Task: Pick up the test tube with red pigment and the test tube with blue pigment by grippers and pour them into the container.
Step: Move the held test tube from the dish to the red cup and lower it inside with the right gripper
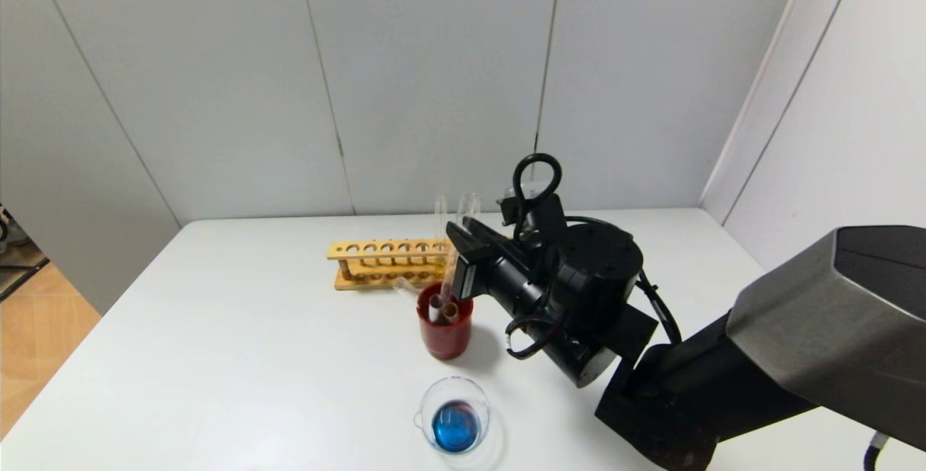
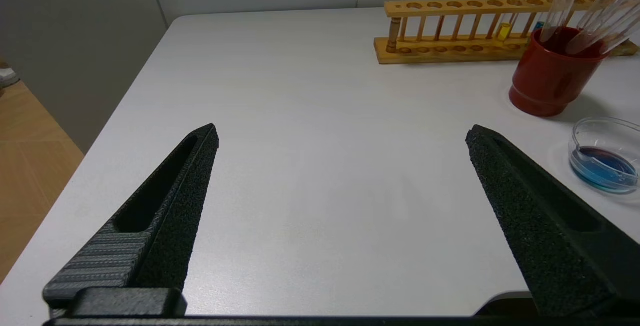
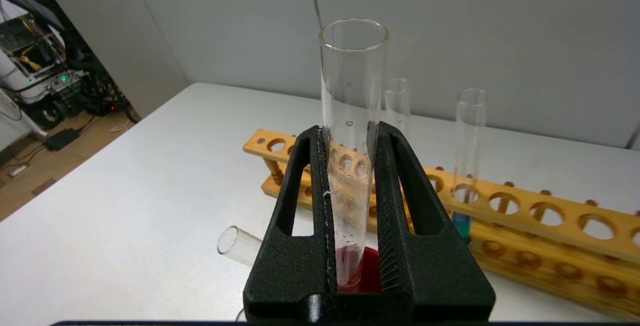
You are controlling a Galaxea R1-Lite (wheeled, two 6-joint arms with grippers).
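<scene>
One broad white table (image 1: 217, 355) carries everything. Over its bare left side the left gripper (image 2: 340, 133) hangs idle, jaws spread wide. The right gripper (image 3: 350, 130) reaches in from the other side. A wooden rack (image 1: 387, 261) stands at the back, and the dark red cup (image 1: 445, 333) in front of it has other tubes leaning in it. The container (image 1: 454, 419) sits nearest and already holds blue liquid. Which tube carried the blue, I cannot tell. The right jaws clamp an upright tube over the cup. Judging by the red at its bottom, I take it for the test tube with red pigment (image 3: 352, 90).

white table (image 1: 217, 355), grey panelled walls (image 1: 434, 80) (seamed), wooden floor (image 1: 36, 326) at left
</scene>
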